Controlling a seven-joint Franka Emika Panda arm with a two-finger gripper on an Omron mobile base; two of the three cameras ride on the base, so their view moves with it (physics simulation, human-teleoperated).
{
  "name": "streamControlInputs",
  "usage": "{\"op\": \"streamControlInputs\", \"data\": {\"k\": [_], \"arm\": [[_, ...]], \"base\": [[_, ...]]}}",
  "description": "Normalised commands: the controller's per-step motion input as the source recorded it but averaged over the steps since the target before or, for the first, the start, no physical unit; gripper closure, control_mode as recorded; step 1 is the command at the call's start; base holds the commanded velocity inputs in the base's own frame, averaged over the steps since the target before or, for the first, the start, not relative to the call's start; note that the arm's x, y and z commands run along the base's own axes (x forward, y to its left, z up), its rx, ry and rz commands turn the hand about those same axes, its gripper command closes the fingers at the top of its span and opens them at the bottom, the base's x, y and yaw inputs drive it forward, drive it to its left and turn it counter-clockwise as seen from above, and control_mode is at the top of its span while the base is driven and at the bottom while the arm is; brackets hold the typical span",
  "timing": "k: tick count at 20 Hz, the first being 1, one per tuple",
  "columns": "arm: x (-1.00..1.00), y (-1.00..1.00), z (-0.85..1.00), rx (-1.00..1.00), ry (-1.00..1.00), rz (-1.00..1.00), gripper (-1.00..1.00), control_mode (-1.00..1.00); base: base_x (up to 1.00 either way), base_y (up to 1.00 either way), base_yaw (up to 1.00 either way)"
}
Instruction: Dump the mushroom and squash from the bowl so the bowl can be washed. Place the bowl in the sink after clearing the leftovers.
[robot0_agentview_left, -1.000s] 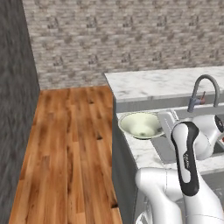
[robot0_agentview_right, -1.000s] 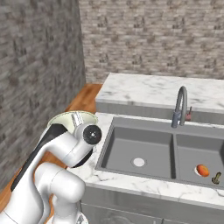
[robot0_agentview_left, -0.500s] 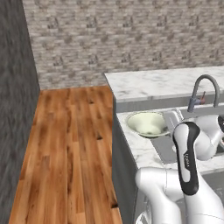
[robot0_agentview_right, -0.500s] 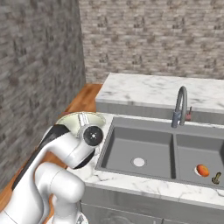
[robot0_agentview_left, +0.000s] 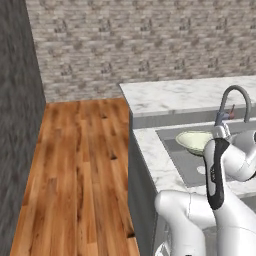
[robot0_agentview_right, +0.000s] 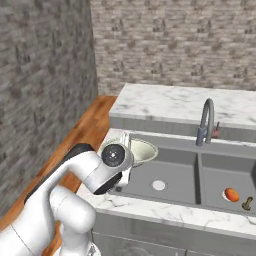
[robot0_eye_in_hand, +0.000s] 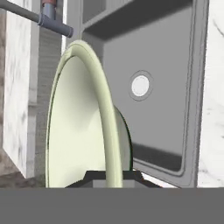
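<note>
Marble counter runs along the brick wall, w/ wood floor to its left in the left base view. Set into the counter is the sink, dark grey, two basins side by side; the near-left basin has a round pale drain, and the other basin holds a small orange item next to a small brown one, prob. the dumped leftovers, though too small to be sure. Grey arched faucet stands at the back rim, between the basins. White arm bends in from the counter's front edge toward the left basin. The bowl, pale greenish-white and empty, is held up over the left end of that basin, tilted, not resting on the bottom. In the hand view the bowl stands nearly edge-on, rim running up from the gripper, fingertips clenched on the rim at the bottom, one each side of the wall. Drain shows beyond it, well apart from the bowl.
</note>
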Motion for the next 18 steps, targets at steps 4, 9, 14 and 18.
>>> {"op": "streamControlInputs", "data": {"k": [4, 9, 14, 18], "arm": [[0.00, -0.87, -0.10, 0.00, 0.26, -0.50, 1.00, -1.00], [0.00, -0.16, -0.02, 0.00, 0.07, -0.12, 1.00, -1.00], [0.00, 0.00, -0.13, 0.00, 0.00, -0.02, 1.00, -1.00], [0.14, 0.00, -0.20, 0.00, 0.03, -0.04, 1.00, -1.00]], "base": [[0.00, 0.00, 0.00], [0.00, 0.00, 0.00], [0.00, 0.00, 0.00], [0.00, 0.00, 0.00]]}}
